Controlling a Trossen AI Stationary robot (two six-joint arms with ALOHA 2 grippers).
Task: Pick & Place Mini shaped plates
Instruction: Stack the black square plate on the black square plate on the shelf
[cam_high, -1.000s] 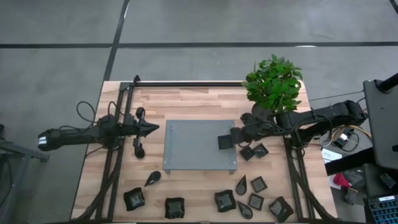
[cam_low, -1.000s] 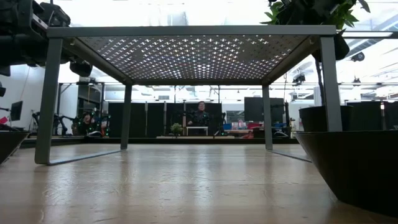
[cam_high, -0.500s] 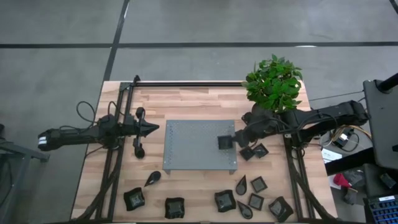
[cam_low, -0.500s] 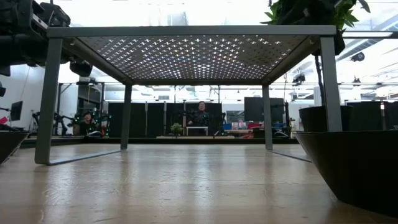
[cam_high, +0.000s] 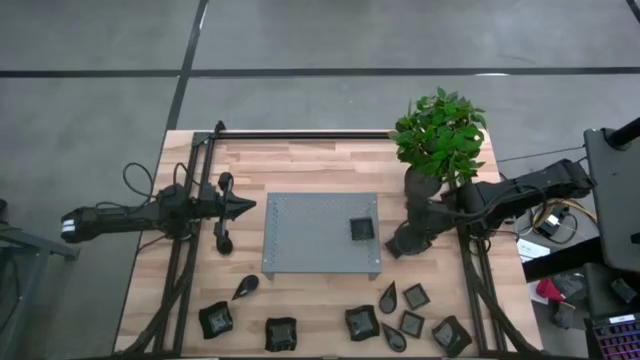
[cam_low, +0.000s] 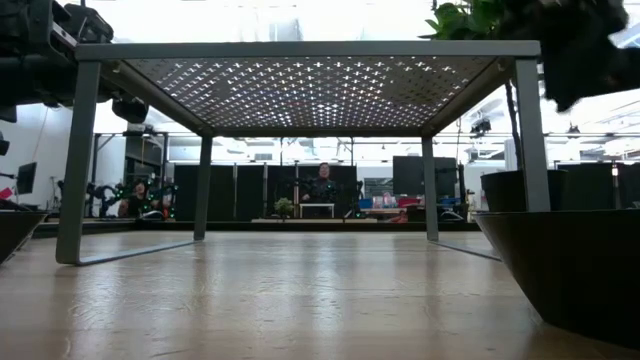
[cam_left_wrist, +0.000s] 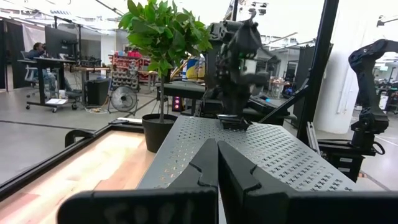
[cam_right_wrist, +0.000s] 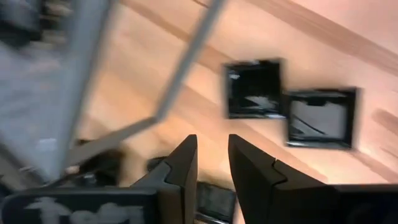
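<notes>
One square plate (cam_high: 362, 229) now sits alone on the tray (cam_high: 300, 235), near its right edge, freed from the right pincer (cam_high: 398, 243), which a second ago held it there and has since swung off past the tray's right edge over the desk (cam_high: 300, 160), its fingers (cam_right_wrist: 180, 165) a little apart and empty above two more plates (cam_right_wrist: 253, 89). The placement looks done; the next pick appears underway. Others line the desk's front edge (cam_high: 362, 322). At the left edge, the left pincer (cam_high: 243, 207) waits clenched.

overhead, table-level, two wrists (tray (cam_high: 320, 235) shared)
</notes>
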